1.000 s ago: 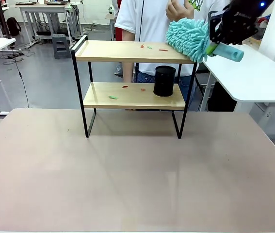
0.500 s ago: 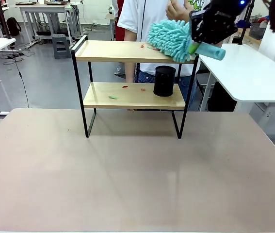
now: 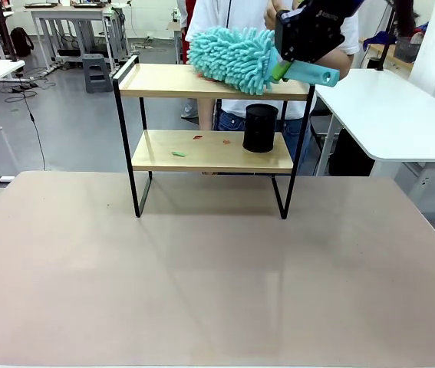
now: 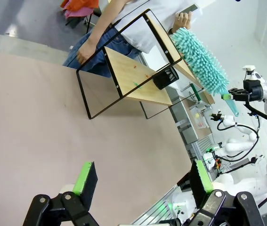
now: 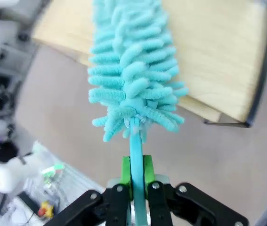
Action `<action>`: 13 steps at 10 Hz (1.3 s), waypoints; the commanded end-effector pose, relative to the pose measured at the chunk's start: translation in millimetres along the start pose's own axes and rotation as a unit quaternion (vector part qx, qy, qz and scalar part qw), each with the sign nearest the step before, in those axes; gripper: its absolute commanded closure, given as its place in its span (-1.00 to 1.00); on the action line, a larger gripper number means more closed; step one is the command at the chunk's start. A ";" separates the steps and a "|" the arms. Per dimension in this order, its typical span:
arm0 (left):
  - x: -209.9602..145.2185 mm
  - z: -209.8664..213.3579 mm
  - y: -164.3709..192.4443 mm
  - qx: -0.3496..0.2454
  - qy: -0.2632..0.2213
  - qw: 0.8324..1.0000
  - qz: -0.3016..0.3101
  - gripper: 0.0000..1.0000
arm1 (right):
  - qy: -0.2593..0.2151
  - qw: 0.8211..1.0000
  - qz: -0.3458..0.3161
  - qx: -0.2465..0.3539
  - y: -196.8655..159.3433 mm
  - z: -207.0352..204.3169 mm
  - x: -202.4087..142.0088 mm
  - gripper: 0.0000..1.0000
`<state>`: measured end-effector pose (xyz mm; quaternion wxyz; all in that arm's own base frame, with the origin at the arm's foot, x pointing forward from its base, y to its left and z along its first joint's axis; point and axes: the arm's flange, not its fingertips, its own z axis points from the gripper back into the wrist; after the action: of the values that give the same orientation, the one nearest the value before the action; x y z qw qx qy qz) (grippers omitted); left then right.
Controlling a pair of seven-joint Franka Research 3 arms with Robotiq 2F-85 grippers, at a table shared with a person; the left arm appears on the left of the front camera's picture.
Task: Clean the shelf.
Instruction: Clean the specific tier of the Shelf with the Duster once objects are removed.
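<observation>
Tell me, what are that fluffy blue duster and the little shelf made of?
The duster looks like soft chenille microfibre: matte teal noodle-like tufts, on a smooth, probably plastic handle. The shelf seems light wood or wood-look laminate boards, faint grain showing, in a thin matte black frame, likely metal.

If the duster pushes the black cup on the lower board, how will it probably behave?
The black cup stands upright, slightly taller than wide, so a high push may tip it. Its round wall suggests it would roll afterwards.
</observation>
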<state>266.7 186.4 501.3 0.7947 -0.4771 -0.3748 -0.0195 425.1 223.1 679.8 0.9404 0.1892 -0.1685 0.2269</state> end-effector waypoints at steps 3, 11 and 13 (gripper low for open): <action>1.4 -1.5 -1.7 -0.008 -0.010 1.000 -0.011 -1.00 | 0.093 0.967 0.168 0.169 -18.0 45.6 -43.1 0.75; 1.4 -1.5 -1.7 -0.008 -0.010 1.000 -0.011 -1.00 | 0.083 0.955 0.197 0.208 -38.5 74.7 -76.7 0.75; 1.4 -1.5 -1.7 -0.008 -0.010 1.000 -0.011 -1.00 | 0.032 0.978 0.087 0.188 -77.1 97.2 -118.7 0.75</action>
<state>266.6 186.7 501.5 0.7946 -0.4770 -0.3751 -0.0196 359.7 101.5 699.5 0.8556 0.3228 -0.0895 0.3946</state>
